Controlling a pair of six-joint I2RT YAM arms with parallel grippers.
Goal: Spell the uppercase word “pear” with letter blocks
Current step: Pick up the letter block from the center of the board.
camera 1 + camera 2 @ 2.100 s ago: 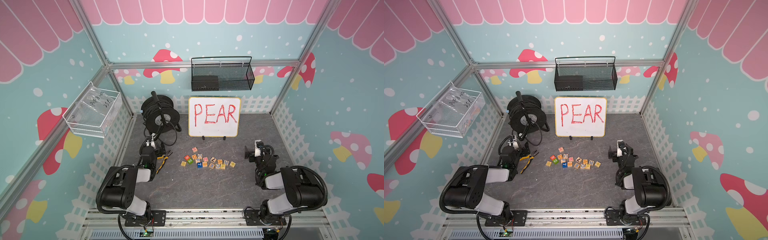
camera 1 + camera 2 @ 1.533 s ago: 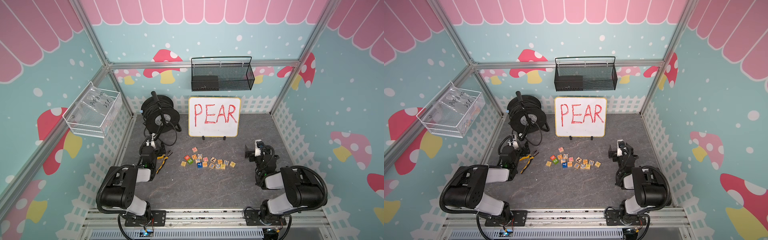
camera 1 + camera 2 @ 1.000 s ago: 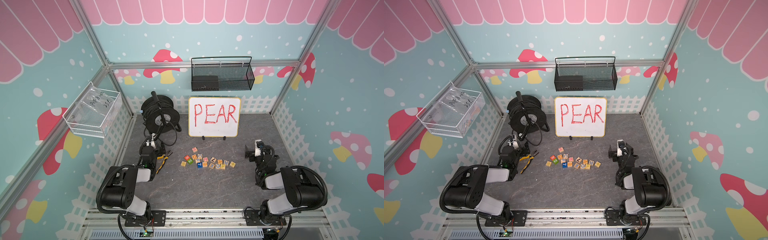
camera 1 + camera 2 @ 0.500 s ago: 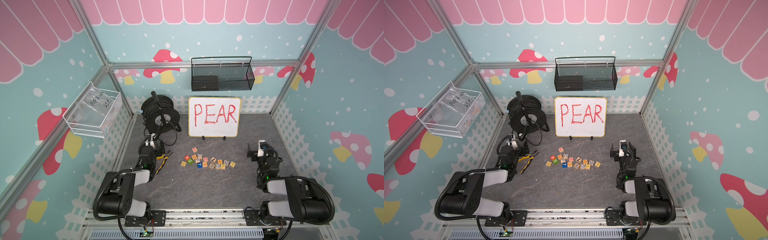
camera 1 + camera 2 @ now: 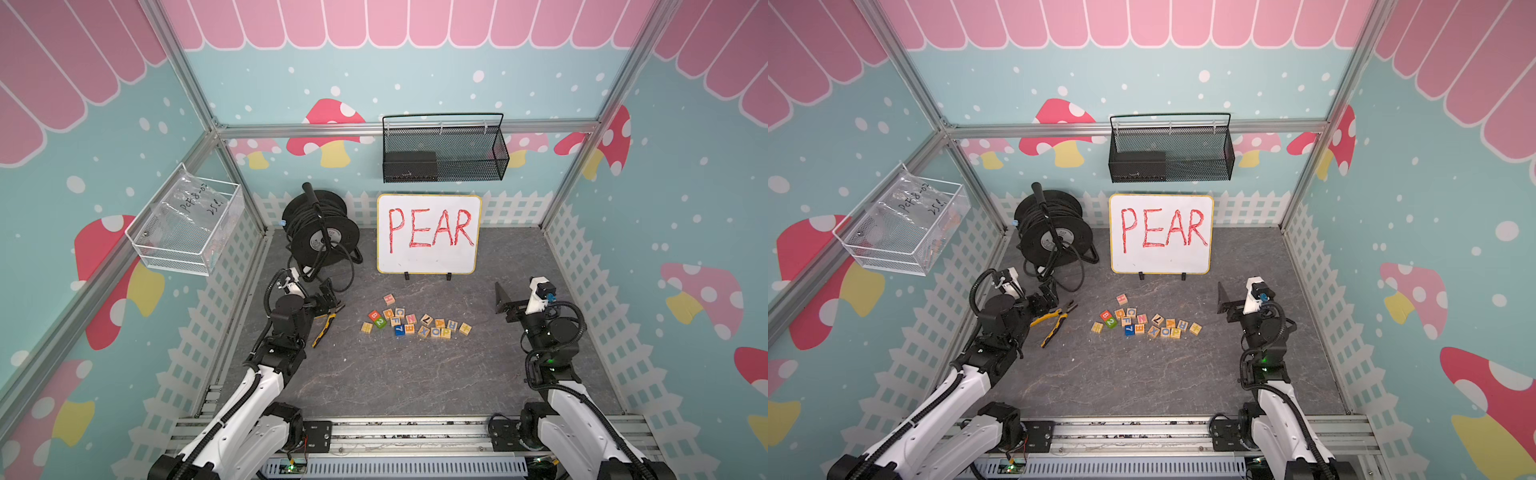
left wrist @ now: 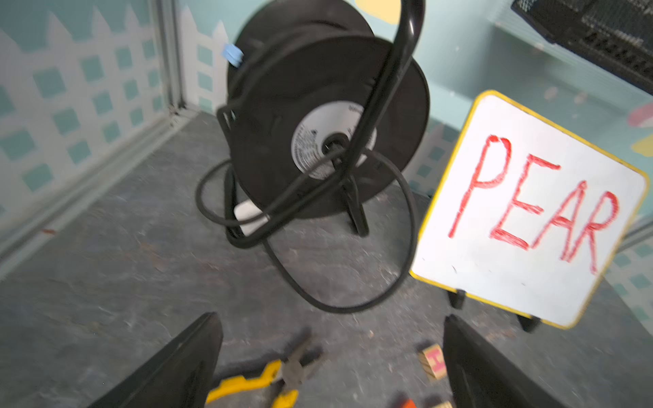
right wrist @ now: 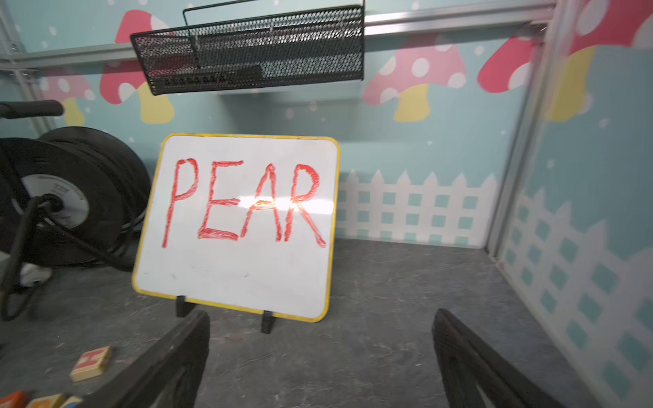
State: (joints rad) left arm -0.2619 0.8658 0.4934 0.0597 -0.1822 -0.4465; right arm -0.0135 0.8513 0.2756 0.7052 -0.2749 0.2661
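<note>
The letter blocks lie in a loose cluster mid-table, mixed with other cubes. In both top views I read the yellow P, orange-red E, orange A and blue R. My left gripper hovers open left of the cluster, above the pliers, holding nothing. My right gripper stands open to the cluster's right, over bare table.
A whiteboard reading PEAR stands behind the blocks. A black cable reel with a trailing cable sits at the back left. Yellow-handled pliers lie beside the left arm. An H block sits apart.
Both arms have unfolded from their tucked pose and risen, carrying the grippers higher. The blocks have not moved.
</note>
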